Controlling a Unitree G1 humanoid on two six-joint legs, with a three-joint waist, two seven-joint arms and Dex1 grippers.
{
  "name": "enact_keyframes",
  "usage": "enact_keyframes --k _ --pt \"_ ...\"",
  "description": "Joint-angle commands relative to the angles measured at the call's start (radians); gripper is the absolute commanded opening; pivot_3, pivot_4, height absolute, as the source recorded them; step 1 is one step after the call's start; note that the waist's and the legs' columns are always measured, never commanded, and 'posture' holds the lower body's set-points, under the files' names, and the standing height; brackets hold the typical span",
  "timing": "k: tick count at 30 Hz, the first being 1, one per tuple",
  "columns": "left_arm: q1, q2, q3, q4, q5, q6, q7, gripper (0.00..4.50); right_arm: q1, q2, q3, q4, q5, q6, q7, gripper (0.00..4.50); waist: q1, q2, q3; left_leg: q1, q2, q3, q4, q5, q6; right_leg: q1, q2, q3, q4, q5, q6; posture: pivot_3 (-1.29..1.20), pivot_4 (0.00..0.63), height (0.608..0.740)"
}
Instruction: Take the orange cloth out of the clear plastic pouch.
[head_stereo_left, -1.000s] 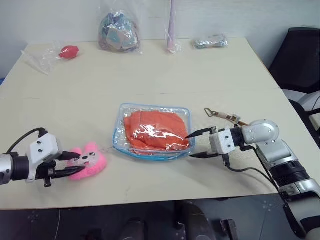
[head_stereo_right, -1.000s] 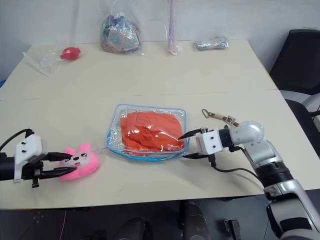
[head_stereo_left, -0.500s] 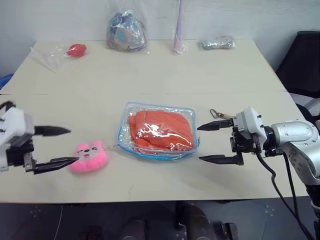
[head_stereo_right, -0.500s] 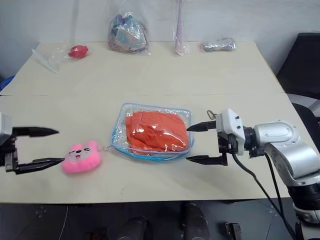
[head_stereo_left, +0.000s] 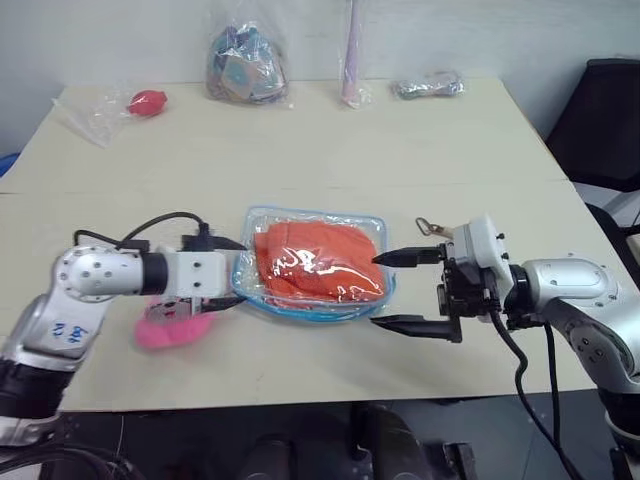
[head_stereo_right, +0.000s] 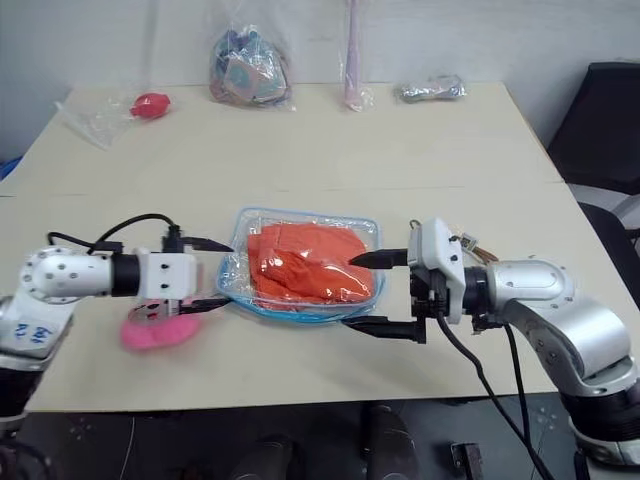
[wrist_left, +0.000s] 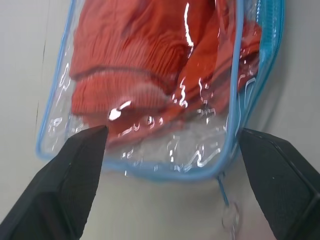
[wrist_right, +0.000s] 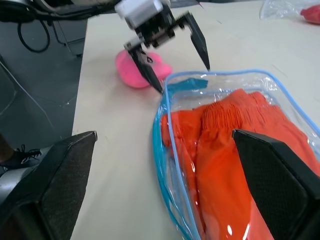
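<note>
Pouch sat mid-worktop, both tools gaping!
On the worktop (head_stereo_left: 420, 140) the clear plastic pouch (head_stereo_left: 316, 263) lay flat, orange cloth (head_stereo_left: 315, 262) inside; left tool (head_stereo_left: 228, 272) and right tool (head_stereo_left: 392, 290) flanked it, jaws wide, holding nothing.

Clear plastic pouch (head_stereo_left: 318, 263) lies flat on the table, near the middle toward the front edge. Rectangular, rounded corners, light-blue zipper trim all round the edge. Plastic is shiny and wrinkled, with glare spots on top. Its left end shows a solid blue patch at the trim and a thin blue cord with a small ring trailing onto the table. Orange cloth (head_stereo_left: 315, 260) sits inside, folded, bunched with a ribbed band visible, filling most of the pouch; fully enclosed, nothing sticking out. Pouch looks closed.
</note>
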Motion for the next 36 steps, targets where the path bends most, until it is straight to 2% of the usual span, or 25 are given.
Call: enact_keyframes --k 1,5,8,17,19,24,28,36 --pt "-0.025 -0.023 0.003 0.030 0.014 -0.039 0.019 4.34 0.008 0.005 -0.034 -0.036 0.014 0.002 -0.024 4.50 0.000 0.000 0.000 0.000 0.000 0.000 0.000 0.000 0.000 0.000 0.000 0.000 0.000 0.000 0.000 0.00 0.150 0.740" --pt "-0.025 -0.046 -0.001 0.050 0.022 -0.048 0.030 4.34 0.017 0.007 -0.027 -0.037 -0.001 -0.008 -0.037 4.50 0.002 0.000 0.000 0.000 0.000 0.000 0.001 0.000 0.000 0.000 0.000 0.000 0.000 0.000 0.000 0.00 0.150 0.740" --pt "-0.017 -0.057 0.011 0.050 0.012 -0.052 0.035 3.74 0.021 0.006 -0.028 -0.035 -0.007 -0.012 -0.043 4.50 0.003 0.000 0.000 0.000 0.000 0.000 0.001 0.000 0.000 0.000 0.000 0.000 0.000 0.000 0.000 0.00 0.150 0.740" --pt "0.001 -0.084 0.043 0.003 -0.090 0.023 0.012 0.79 0.046 0.004 -0.023 -0.025 -0.044 -0.036 -0.038 4.50 0.003 0.000 0.000 0.000 0.000 0.000 0.001 0.000 0.000 0.000 0.000 0.000 0.000 0.000 0.000 0.00 0.150 0.740" --pt "0.012 -0.102 0.056 -0.046 -0.142 0.123 0.026 0.07 0.055 0.008 -0.018 -0.032 -0.050 -0.038 -0.042 4.50 0.003 0.000 0.000 0.000 0.000 0.000 0.001 0.000 0.000 0.000 0.000 0.000 0.000 0.000 0.000 0.00 0.150 0.740" --pt "0.006 -0.161 0.084 -0.169 -0.264 0.383 0.081 0.03 0.072 0.019 -0.003 -0.043 -0.076 -0.042 -0.061 4.50 0.007 -0.001 0.000 0.000 0.000 -0.001 0.002 0.000 0.001 0.000 0.000 0.001 0.001 0.000 0.001 0.00 0.150 0.740" --pt "-0.060 -0.231 0.081 -0.184 -0.277 0.522 0.180 0.00 0.096 0.029 0.071 -0.041 -0.235 -0.134 -0.096 3.61 0.017 -0.001 -0.001 0.000 0.000 -0.001 0.002 0.000 0.001 0.001 0.000 0.001 0.001 0.001 0.001 0.00 0.150 0.740" --pt "-0.087 -0.278 0.040 -0.204 -0.272 0.568 0.214 0.00 0.107 0.099 0.210 0.031 -0.502 -0.301 -0.179 0.62 0.020 -0.001 -0.001 0.000 0.000 0.000 0.002 0.000 0.001 0.001 0.000 0.002 0.001 0.001 0.002 0.00 0.150 0.740"
